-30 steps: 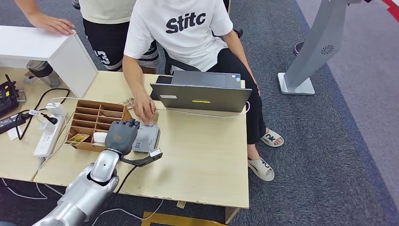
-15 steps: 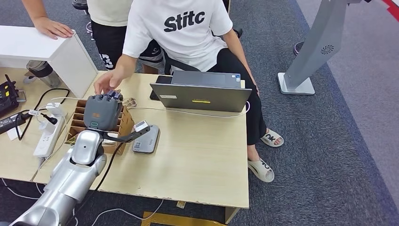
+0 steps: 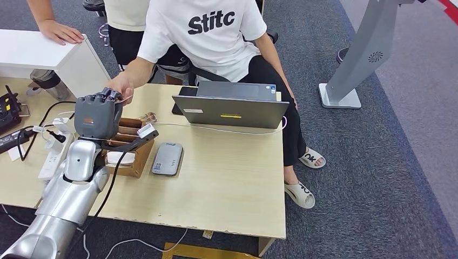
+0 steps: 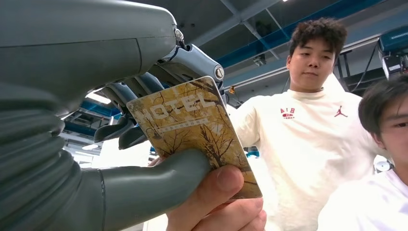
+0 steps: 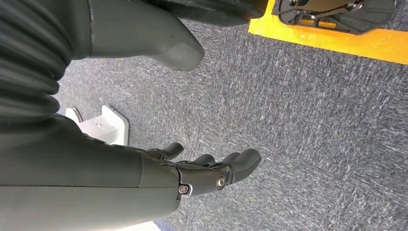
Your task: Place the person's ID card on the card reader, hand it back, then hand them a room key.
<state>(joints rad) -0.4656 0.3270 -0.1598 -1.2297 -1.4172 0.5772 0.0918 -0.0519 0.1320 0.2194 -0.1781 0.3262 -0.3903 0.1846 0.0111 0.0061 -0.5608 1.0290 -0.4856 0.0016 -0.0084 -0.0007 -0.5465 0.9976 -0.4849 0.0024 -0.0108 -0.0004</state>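
— Where's the left hand?

— Raised above the wooden tray at the far left part of the desk, palm turned away from the head camera. In the left wrist view its thumb and fingers are pinched on a card (brown and gold, bare trees, the word HOTEL printed across it).

— So it holds the card alone?

— No. A person's hand also has it, thumb pressed on the card's lower edge just beside the robot's thumb. In the head view that person's hand meets the robot's fingertips at the far edge of the desk.

— Who is reaching?

— The seated person in the white printed shirt, arm stretched out to the left past the laptop.

— And the card reader?

— Flat on the desk, just right of the tray, nearer than the laptop, with nothing on it.

— The right hand?

— Hanging over grey carpet, fingers loosely extended and apart, holding nothing.

— Anything else?

— A power strip and cables at the left, a white box at the far left with a second person's hand resting on it.
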